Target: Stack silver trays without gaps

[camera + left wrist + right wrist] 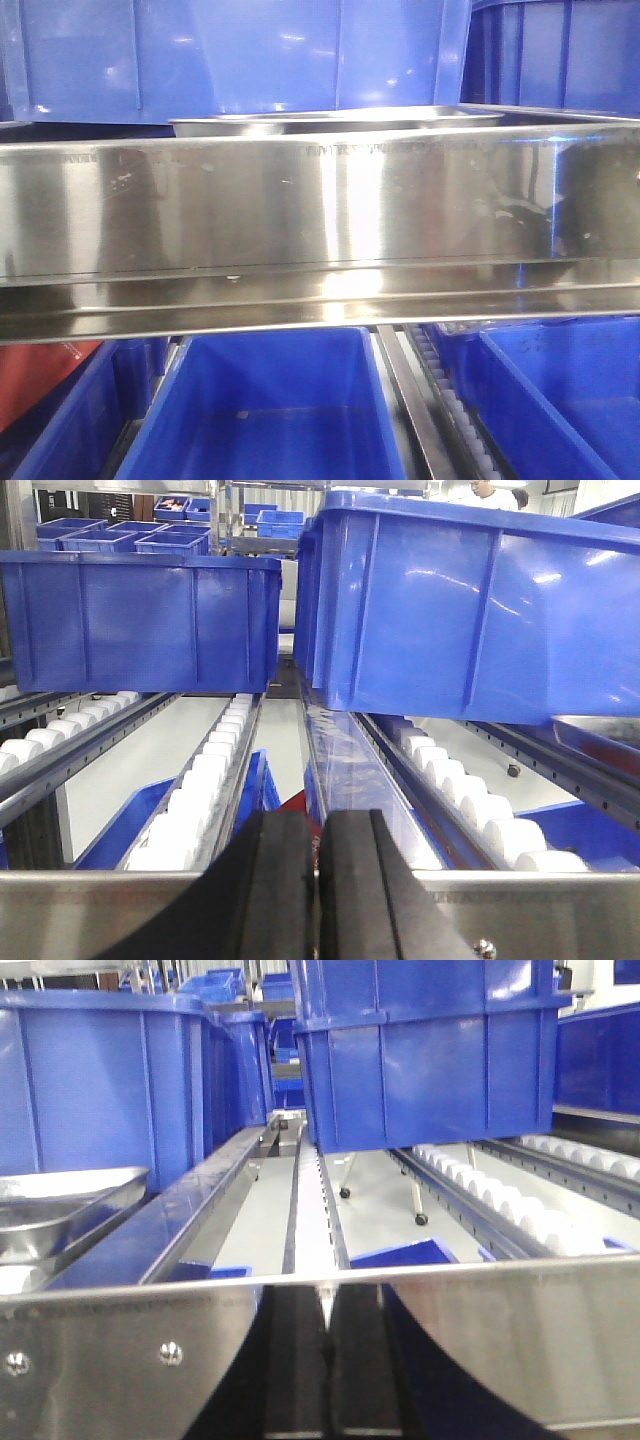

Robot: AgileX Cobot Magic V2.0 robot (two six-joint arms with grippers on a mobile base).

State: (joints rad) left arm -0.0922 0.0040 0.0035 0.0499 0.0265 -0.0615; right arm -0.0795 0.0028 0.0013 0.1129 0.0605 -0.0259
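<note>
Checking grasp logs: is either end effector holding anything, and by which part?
Nothing visible: the left end effector and right end effector look shut and empty; the silver tray lies free.

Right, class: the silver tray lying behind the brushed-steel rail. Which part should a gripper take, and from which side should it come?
Probably the thin flared rim on the near side of the silver tray, reached from above, over the steel rail. The tray is shallow with sloped walls, so only the rim offers a pinch: one finger inside, one outside.
</note>
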